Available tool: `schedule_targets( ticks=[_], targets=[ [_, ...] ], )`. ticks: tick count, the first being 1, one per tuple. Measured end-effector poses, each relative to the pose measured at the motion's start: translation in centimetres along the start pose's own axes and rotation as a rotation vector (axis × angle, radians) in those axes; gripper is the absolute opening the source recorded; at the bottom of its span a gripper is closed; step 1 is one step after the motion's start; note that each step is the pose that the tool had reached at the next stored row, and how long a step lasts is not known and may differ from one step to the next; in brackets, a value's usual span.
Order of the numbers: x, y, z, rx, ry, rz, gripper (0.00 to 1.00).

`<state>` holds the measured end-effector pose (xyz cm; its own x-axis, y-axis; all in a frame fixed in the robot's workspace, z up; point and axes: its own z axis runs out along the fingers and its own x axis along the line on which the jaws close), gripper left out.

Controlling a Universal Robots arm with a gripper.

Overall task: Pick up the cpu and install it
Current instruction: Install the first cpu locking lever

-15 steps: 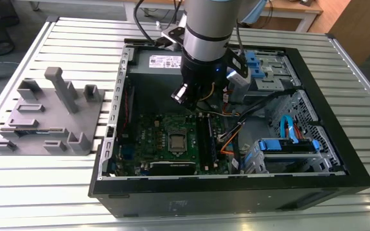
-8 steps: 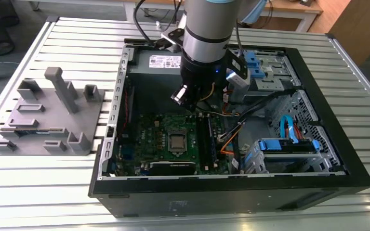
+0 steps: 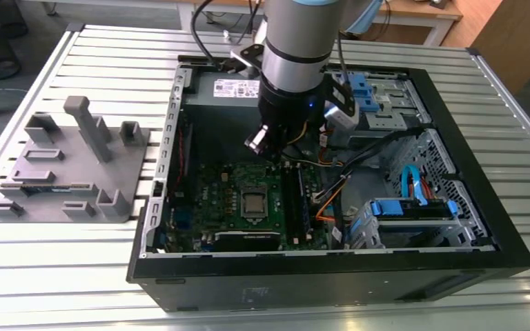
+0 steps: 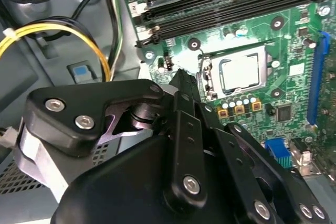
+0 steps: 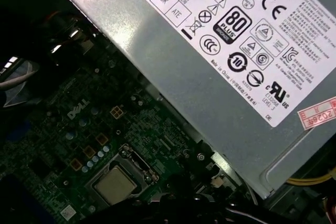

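Note:
The cpu (image 3: 254, 202) lies flat in the metal-framed socket of the green board (image 3: 214, 200), its pale silvery top facing up. Both wrist views show the cpu (image 4: 240, 72) (image 5: 114, 186) seated in that frame. My gripper (image 3: 265, 140) hangs over the back part of the board, above and behind the socket and apart from the chip. In the second wrist view the gripper (image 4: 181, 77) points toward the board edge beside the socket, with nothing seen in it.
The open black computer case (image 3: 339, 276) lies on a slatted metal table. A power supply (image 5: 210, 51) sits along the board's back edge, with yellow and black cables (image 4: 63, 30) close to my wrist. A grey plastic holder (image 3: 63, 172) with a memory stick (image 3: 49, 187) stands at the exterior view's left.

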<state>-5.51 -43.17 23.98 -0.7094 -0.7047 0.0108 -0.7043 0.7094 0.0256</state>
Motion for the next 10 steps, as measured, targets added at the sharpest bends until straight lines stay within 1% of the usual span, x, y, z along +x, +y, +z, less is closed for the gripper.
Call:
schedule_targets(
  ticks=[6, 10],
  targets=[
    [0.05, -0.05, 0.16, 0.0275, 0.0271, 0.018, 0.11],
    [0.11, -0.11, 0.32, 0.0416, 0.041, 0.03, 0.11]
  ],
)
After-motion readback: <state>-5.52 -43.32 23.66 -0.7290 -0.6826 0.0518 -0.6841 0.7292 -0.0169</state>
